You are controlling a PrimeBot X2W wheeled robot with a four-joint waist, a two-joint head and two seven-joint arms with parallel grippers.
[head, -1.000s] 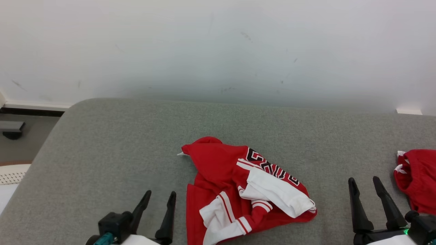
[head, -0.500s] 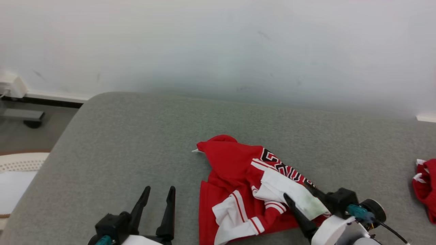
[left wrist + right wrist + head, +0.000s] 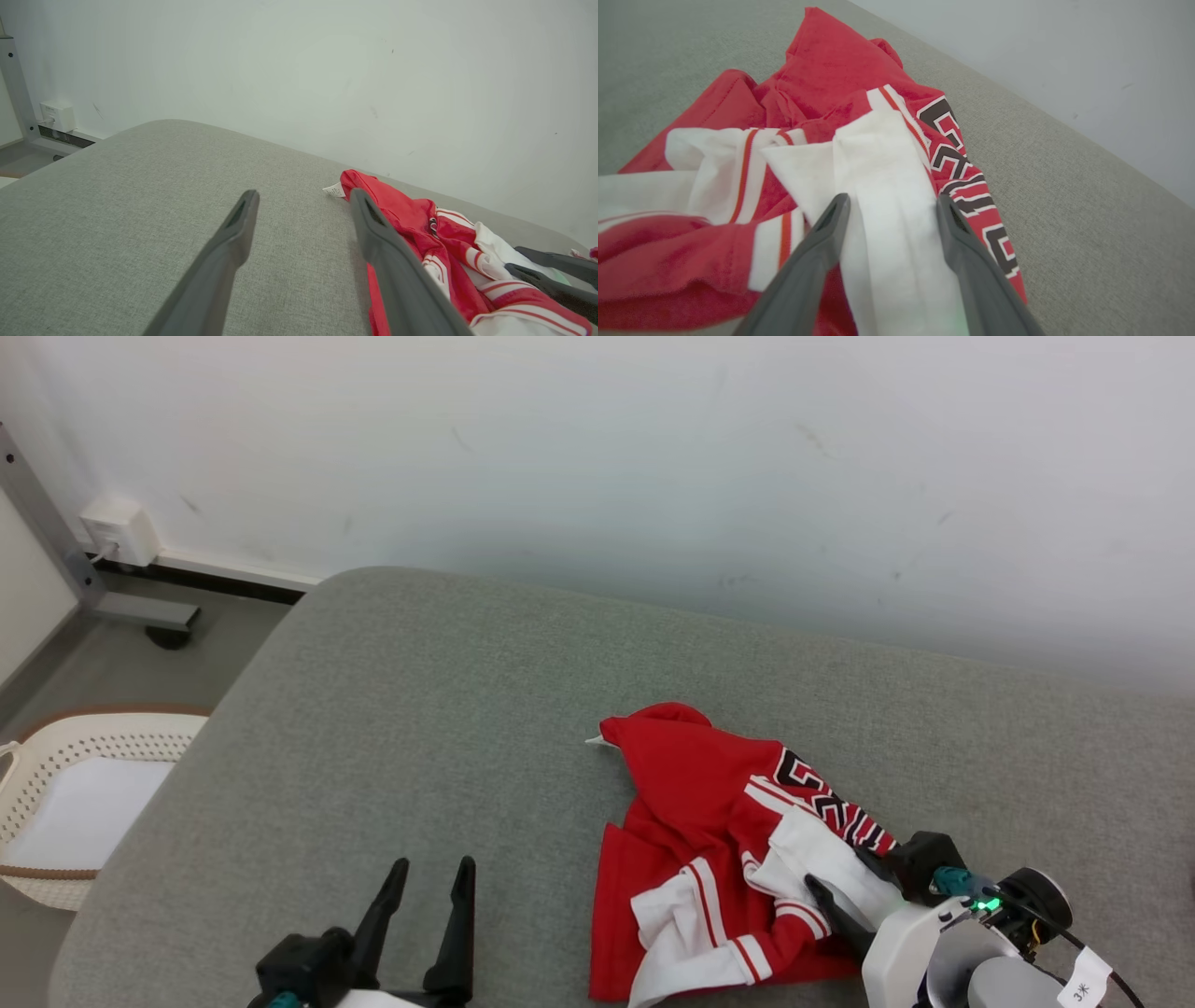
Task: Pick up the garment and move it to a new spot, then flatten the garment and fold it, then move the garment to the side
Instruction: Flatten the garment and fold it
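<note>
- the garment (image 3: 709, 831), a crumpled red and white jersey with black lettering, lies heaped on the grey padded surface (image 3: 420, 709), right of the middle and near the front edge.
- the right gripper (image 3: 892, 200) is spread wide with nothing clamped, and its two fingers are set either side of a raised white fold (image 3: 878, 186) of the cloth.
- whether the fingertips are already pressed into the fabric cannot be told for sure from the wrist view, though they appear at least to brush it.
- the left gripper (image 3: 432, 866) is likewise spread wide and empty, held above bare surface to the left of the garment and apart from it.
- the step in hand is judged to be the first pick-up, with flattening, folding and setting aside not yet done.
- for a sound grasp, the fingers should be lowered until the white fold sits well between them, then closed fully before any lift is begun.
- several layers are best taken at once, since a pinch on one thin layer is likely to slip.
- the lift should be made straight up and slowly, so that the heap is not dragged across the surface.
- the open stretch of surface to the left is judged a fit new spot, as room is needed for spreading.
</note>
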